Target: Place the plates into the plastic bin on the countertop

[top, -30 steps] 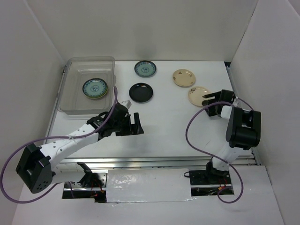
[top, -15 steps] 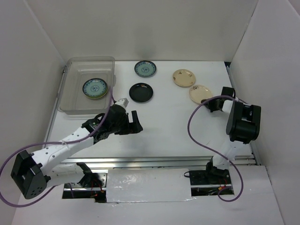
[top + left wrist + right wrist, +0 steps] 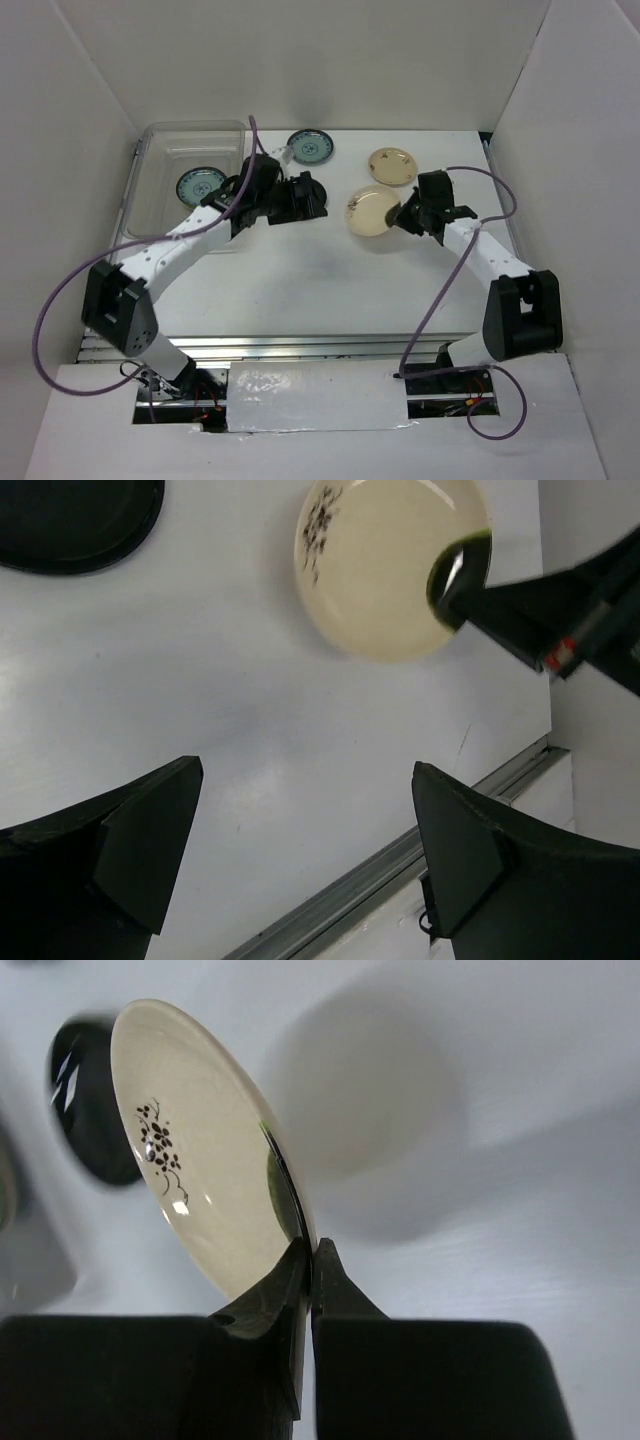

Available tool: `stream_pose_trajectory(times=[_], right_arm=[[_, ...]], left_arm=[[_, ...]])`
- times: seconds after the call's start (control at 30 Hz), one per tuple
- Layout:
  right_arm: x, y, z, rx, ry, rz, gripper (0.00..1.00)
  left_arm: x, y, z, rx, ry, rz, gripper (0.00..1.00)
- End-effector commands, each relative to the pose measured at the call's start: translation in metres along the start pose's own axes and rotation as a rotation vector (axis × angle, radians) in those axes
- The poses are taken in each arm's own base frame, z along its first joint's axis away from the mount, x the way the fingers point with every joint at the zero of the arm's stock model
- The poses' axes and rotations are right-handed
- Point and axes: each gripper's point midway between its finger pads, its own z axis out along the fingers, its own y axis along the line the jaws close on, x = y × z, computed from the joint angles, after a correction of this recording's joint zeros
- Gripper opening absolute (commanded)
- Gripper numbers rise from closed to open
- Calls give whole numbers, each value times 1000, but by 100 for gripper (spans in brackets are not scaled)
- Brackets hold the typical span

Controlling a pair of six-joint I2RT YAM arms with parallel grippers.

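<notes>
My right gripper (image 3: 402, 214) (image 3: 311, 1256) is shut on the rim of a cream plate with a dark floral mark (image 3: 368, 211) (image 3: 190, 1150), holding it tilted and lifted off the countertop (image 3: 330, 270). A second cream plate (image 3: 392, 165) lies behind it. My left gripper (image 3: 303, 196) (image 3: 300, 850) hangs open over the black plate (image 3: 70, 520), which it mostly hides in the top view. A blue-patterned plate (image 3: 311, 147) lies at the back. The clear plastic bin (image 3: 160, 150) stands at the far left with a blue-green plate (image 3: 199, 185) in it.
White walls close in the left, back and right sides. A metal rail (image 3: 300, 345) runs along the near edge of the table. Purple cables loop from both arms.
My right gripper shut on the cream plate's rim, lifted it and carried it left. My left arm swung away from the near side to over the black plate, still open.
</notes>
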Motion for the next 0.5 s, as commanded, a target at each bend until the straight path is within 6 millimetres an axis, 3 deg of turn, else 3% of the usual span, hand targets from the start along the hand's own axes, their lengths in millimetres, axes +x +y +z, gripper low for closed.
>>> stream_pose_trajectory(times=[0.0,0.13,0.23,0.27,0.3,0.33,0.4,0.43,0.47], right_arm=[[31,41,-38,-280,138,-151,0],[56,87,-69,-508,218,-201,0],[70,104,-79,-586,287,-223,0],[72,109,-81,-609,297,-229,0],[82,113,-85,-638,336,-235,0],[82,113,-84,-640,335,-230,0],[92,119,-88,-684,372,-232,0],[94,120,-86,-684,381,-230,0],[96,119,-85,-682,384,-226,0]], left_arm=[[1,4,30,83,143,10,99],[12,26,61,19,216,-18,99],[21,37,69,-17,242,-37,87],[22,39,70,-21,242,-43,77],[23,41,73,-25,242,-46,59],[24,41,73,-23,244,-50,59],[21,40,73,-20,234,-59,32],[18,38,72,-13,223,-59,6],[16,38,70,-15,212,-60,0]])
